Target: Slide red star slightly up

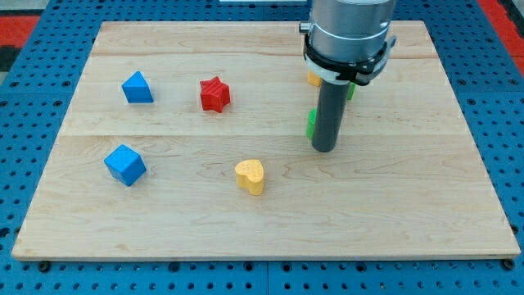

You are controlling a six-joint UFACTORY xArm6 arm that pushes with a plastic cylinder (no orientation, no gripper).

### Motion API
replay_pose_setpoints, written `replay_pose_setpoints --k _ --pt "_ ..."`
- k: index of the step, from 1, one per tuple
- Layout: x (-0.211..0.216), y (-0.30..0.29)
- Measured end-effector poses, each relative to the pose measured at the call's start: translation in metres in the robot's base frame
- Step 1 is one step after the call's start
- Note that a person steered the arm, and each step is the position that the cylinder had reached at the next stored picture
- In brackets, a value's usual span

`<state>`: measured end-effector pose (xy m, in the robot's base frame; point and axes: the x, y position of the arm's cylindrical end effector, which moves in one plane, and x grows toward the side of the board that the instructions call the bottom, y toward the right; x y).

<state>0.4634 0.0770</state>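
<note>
The red star (214,94) lies on the wooden board (262,213), left of centre in the upper half. My tip (324,148) rests on the board well to the star's right and a little lower, not touching it. A green block (311,123) sits right against the rod's left side, mostly hidden by it.
A blue triangular block (137,87) lies left of the star. A blue cube (125,165) sits at lower left. A yellow heart (250,176) lies below the star. A yellow block (313,79) and another green block (350,90) peek out behind the arm.
</note>
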Motion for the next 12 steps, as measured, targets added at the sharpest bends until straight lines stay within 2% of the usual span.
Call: replay_pose_setpoints --k 3,4,6,10,12 --pt "-0.019 -0.007" --pt "0.005 -0.029" --pt "-0.007 -0.116" --pt "-0.120 -0.132" --pt "-0.075 -0.150"
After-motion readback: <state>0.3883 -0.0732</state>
